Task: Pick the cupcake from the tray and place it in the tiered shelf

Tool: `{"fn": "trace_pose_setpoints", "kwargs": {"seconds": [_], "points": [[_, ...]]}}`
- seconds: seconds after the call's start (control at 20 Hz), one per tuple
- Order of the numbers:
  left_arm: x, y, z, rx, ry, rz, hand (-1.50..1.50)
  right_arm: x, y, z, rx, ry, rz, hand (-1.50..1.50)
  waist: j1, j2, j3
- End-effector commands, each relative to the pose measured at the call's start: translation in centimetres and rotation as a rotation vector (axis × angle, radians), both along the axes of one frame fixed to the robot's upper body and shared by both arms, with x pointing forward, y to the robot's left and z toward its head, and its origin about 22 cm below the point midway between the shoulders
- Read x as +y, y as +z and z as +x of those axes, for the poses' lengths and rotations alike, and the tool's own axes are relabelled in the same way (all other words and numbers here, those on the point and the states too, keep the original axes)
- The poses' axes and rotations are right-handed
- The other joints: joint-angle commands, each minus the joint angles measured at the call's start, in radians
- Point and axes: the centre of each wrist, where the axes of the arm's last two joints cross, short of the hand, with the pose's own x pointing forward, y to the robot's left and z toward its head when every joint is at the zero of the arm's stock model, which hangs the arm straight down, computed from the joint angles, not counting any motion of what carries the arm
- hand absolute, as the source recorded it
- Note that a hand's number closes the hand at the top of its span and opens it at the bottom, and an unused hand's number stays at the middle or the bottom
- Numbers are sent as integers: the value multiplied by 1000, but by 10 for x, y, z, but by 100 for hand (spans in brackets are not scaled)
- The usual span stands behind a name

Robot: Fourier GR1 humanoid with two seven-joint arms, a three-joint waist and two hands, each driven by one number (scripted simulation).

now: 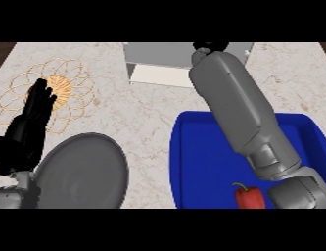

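- The blue tray (pixel 194 162) lies under the right forearm (pixel 241 112), which crosses it lengthwise from the lower edge toward the far side of the counter.
- In the tray, just left of the right forearm's elbow end near the lower edge, stands a red bell pepper (pixel 249 197) with a green stem; nothing else shows on the tray's bare blue floor.
- The tiered shelf (pixel 162 61), pale grey with a lighter lower board, stands beyond the tray at the far edge of the counter; the right hand (pixel 210 47) is at its right part.
- Only a small dark bit of the right hand shows past the end of the forearm, over the shelf; whether its fingers are spread or curled round anything cannot be told.
- The cupcake is not visible: not on the tray, not on the exposed part of the shelf; the right forearm and hand hide whatever is at the shelf's right side.
- The left hand (pixel 28 130) rests at the left edge, fingers straight and upward, holding nothing.
- Just right of the left hand's palm lies a round grey plate (pixel 82 171).
- Under and beyond the left hand's fingertips sits a golden wire trivet (pixel 71 81), flower-shaped, flat on the marble counter (pixel 140 112).
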Motion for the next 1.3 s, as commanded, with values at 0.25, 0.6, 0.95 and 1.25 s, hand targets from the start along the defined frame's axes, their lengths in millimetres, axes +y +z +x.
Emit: {"fn": "trace_pose_setpoints", "kwargs": {"seconds": [0.25, 0.6, 0.95, 1.25], "points": [[-15, -12, -8, 32, 67, -8, 0, -35, 32, -11, -40, -149, 121, -150, -59, -15, 2], [14, -15, -10, 33, 71, 5, 0, -97, 24, -55, -1, -218, 166, -150, -74, -16, 2], [16, -20, -10, 22, 97, -4, 0, -152, 25, -143, -19, -140, 175, -150, -72, -9, 2], [6, 6, -4, 14, 31, -8, 0, -174, 35, -199, -48, -157, 171, -150, -38, -3, 2]]}}
